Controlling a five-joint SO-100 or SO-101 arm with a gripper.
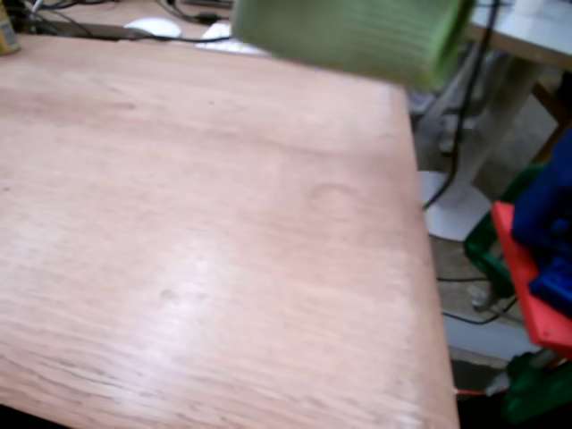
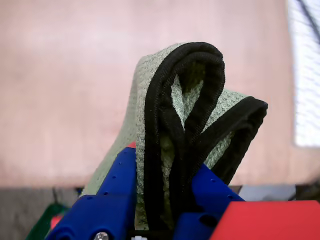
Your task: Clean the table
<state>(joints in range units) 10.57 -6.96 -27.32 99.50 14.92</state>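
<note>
One gripper (image 2: 170, 200), one folded green cloth (image 2: 200, 115), held clear above the table (image 1: 206, 250).

Both blue fingers (image 2: 117, 185) in the wrist view are closed tight on the cloth, whose black-trimmed folds bunch up between them and rise past the tips. In the fixed view the cloth (image 1: 353, 36) shows as a blurred green shape at the top edge, over the far right part of the reddish-brown tabletop, near its right edge. The wood fills most of that view and lies bare from the near edge to the far side, where white items (image 1: 156, 27) and cables sit. Beyond the right edge, a pale pedestal table (image 1: 527, 36) stands apart, with blue and red arm parts (image 1: 545, 241) low at the right.
</note>
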